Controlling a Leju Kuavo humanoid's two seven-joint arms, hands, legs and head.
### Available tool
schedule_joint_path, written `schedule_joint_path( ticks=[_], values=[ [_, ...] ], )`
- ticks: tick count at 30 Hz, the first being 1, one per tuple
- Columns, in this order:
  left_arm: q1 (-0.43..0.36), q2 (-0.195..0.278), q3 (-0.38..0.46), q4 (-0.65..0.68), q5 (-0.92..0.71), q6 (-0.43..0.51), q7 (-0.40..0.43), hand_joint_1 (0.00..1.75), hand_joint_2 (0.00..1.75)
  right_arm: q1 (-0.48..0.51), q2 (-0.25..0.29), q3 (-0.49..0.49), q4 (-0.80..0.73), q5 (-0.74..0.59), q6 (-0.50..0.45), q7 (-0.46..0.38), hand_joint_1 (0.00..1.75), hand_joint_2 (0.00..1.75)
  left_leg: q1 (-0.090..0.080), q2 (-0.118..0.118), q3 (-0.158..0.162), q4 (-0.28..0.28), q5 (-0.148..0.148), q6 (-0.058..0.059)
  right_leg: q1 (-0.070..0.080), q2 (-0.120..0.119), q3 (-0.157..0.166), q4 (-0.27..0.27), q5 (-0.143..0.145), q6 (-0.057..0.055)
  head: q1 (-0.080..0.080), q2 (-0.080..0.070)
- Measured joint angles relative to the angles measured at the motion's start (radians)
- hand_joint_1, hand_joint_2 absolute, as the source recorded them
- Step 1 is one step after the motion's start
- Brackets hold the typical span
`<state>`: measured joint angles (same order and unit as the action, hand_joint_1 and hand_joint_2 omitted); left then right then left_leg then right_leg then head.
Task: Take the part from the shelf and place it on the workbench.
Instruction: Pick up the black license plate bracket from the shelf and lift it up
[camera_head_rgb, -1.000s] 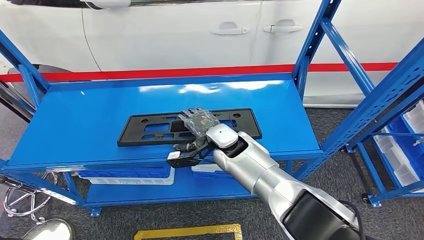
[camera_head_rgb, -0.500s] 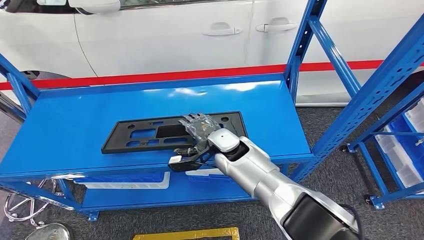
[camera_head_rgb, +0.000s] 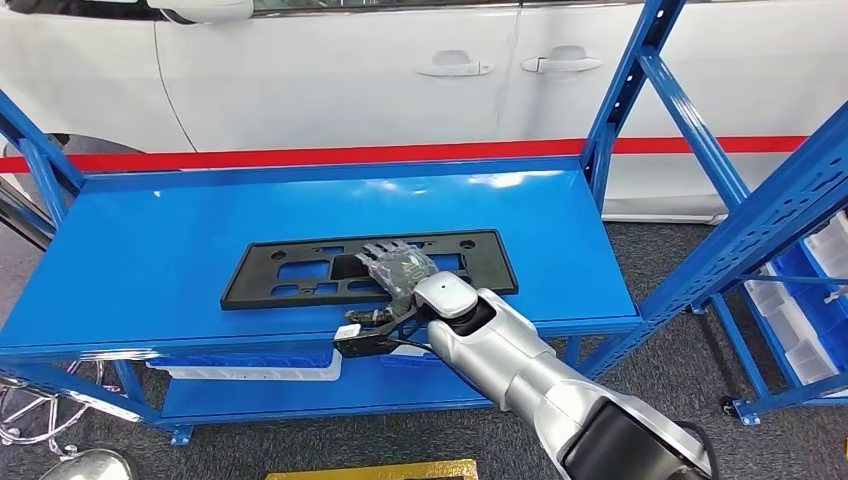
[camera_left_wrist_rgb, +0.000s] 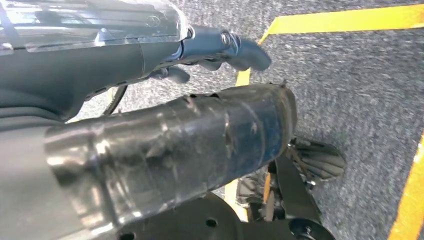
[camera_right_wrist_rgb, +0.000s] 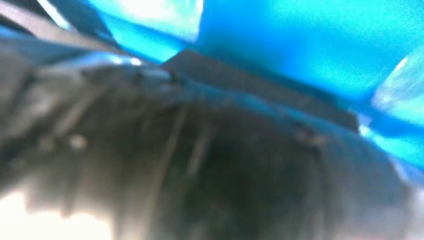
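Part (camera_head_rgb: 370, 267), a long flat black plate with cut-outs, lies flat at the centre of the frame on the blue shelf (camera_head_rgb: 150, 260). Right hand (camera_head_rgb: 398, 270) rests on its near edge, fingers spread over the top and the thumb low at the shelf's front lip; whether it truly grips, I cannot tell. White bins (camera_head_rgb: 245, 365) sit on the lower tier, contents hidden. More bins (camera_head_rgb: 805, 330) fill the rack at the right edge. Left hand (camera_left_wrist_rgb: 220, 47) hangs over grey carpet, fingers loosely curled, holding nothing.
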<state>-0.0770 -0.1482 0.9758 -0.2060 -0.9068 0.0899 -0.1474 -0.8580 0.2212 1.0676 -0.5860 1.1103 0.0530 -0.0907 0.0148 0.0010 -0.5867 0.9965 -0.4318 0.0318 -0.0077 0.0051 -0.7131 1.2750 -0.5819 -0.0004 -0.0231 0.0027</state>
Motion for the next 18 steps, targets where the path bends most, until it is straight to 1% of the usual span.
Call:
schedule_joint_path(
  ticks=[1,2,3,4,5,6,7,8,9,10,11,12,13,18],
  values=[
    [0.0,0.0,0.0,0.0,0.0,0.0,-0.001,0.0,0.0,0.005,0.0,0.0,0.0,0.0,0.0,0.0,0.0,0.0,0.0,0.0,0.0,0.001,-0.001,0.0,-0.001,0.0,-0.019,0.034,-0.003,0.002,0.0,0.0],
    [0.0,0.0,0.001,0.0,-0.001,0.0,-0.001,0.0,0.0,0.008,-0.001,0.0,0.0,0.0,0.0,0.0,0.0,0.0,0.0,-0.001,0.001,0.004,-0.003,0.0,-0.003,0.0,-0.021,0.03,0.013,0.003,0.0,0.0],
    [0.0,-0.001,0.001,0.0,-0.001,-0.001,-0.002,0.0,0.0,0.01,-0.001,0.0,0.0,0.0,0.0,0.0,0.0,0.44,0.0,-0.002,0.001,0.007,-0.006,-0.002,-0.004,-0.001,-0.002,-0.013,0.046,0.002,0.0,0.0],
    [0.0,-0.002,0.001,0.0,-0.002,-0.001,-0.003,0.0,0.0,0.01,-0.001,-0.001,0.0,0.0,0.0,0.0,0.0,0.87,0.0,-0.002,0.002,0.012,-0.01,-0.004,-0.005,-0.002,0.029,-0.083,0.081,0.0,0.0,0.0],
    [0.0,-0.003,0.001,0.0,-0.003,-0.001,-0.003,0.0,0.0,0.01,-0.001,-0.001,0.0,0.0,-0.001,0.0,0.0,1.31,-0.001,-0.002,0.001,0.017,-0.014,-0.007,-0.005,-0.002,0.059,-0.145,0.104,-0.003,0.0,0.0],
    [0.0,-0.004,0.001,0.0,-0.004,-0.001,-0.003,0.0,0.0,0.01,0.0,-0.002,0.0,0.0,-0.001,0.001,0.0,1.75,-0.002,-0.003,-0.001,0.022,-0.018,-0.011,-0.003,-0.003,0.082,-0.193,0.119,-0.007,0.0,0.0],
    [0.0,-0.004,0.002,0.0,-0.004,-0.001,-0.003,0.0,0.0,0.011,0.0,-0.003,0.0,0.0,-0.001,0.003,0.08,1.75,-0.004,-0.003,-0.003,0.025,-0.02,-0.016,-0.001,-0.003,0.094,-0.216,0.12,-0.011,0.0,0.0],
    [0.0,-0.004,0.003,0.0,-0.005,-0.001,-0.003,0.0,0.0,0.012,0.0,-0.004,0.0,0.0,-0.001,0.005,0.51,1.75,-0.005,-0.003,-0.004,0.026,-0.021,-0.02,0.0,-0.001,0.096,-0.22,0.119,-0.014,-0.001,0.0],
    [-0.001,-0.004,0.004,0.0,-0.006,0.0,-0.003,0.0,0.0,0.013,0.001,-0.004,0.0,0.0,-0.002,0.007,0.95,1.75,-0.005,-0.003,-0.004,0.026,-0.021,-0.017,0.001,0.0,0.097,-0.223,0.122,-0.016,-0.001,0.0],
    [-0.001,-0.004,0.005,0.0,-0.007,0.001,-0.003,0.0,0.0,0.014,0.001,-0.005,0.0,0.0,-0.002,0.01,1.39,1.75,-0.004,-0.003,-0.003,0.025,-0.021,-0.012,0.001,0.001,0.098,-0.226,0.123,-0.017,-0.001,0.0],
    [-0.001,-0.004,0.005,0.0,-0.008,0.002,-0.003,0.0,0.0,0.015,0.001,-0.005,0.0,0.001,-0.002,0.012,1.75,1.75,-0.004,-0.003,-0.001,0.024,-0.021,-0.007,0.001,0.002,0.099,-0.228,0.124,-0.018,-0.001,0.0],
    [-0.001,-0.004,0.006,0.0,-0.009,0.002,-0.003,0.0,0.0,0.016,0.001,-0.005,0.0,0.001,-0.002,0.014,1.75,1.75,-0.004,-0.003,0.0,0.022,-0.02,0.0,0.001,0.002,0.1,-0.228,0.124,-0.018,-0.001,0.0],
    [-0.001,-0.004,0.006,0.0,-0.01,0.003,-0.003,0.0,0.0,0.017,0.001,-0.005,0.0,0.001,-0.004,0.015,1.75,1.75,-0.004,-0.003,0.001,0.021,-0.02,0.0,0.002,0.002,0.1,-0.228,0.124,-0.019,-0.001,0.0],
    [0.0,-0.004,0.007,0.0,-0.012,0.003,-0.003,0.0,0.0,0.019,0.001,-0.006,0.0,0.006,-0.031,0.017,1.75,1.75,-0.004,-0.003,0.005,0.013,-0.016,-0.009,0.003,0.001,0.1,-0.227,0.122,-0.023,-0.001,0.0]
  ],
)
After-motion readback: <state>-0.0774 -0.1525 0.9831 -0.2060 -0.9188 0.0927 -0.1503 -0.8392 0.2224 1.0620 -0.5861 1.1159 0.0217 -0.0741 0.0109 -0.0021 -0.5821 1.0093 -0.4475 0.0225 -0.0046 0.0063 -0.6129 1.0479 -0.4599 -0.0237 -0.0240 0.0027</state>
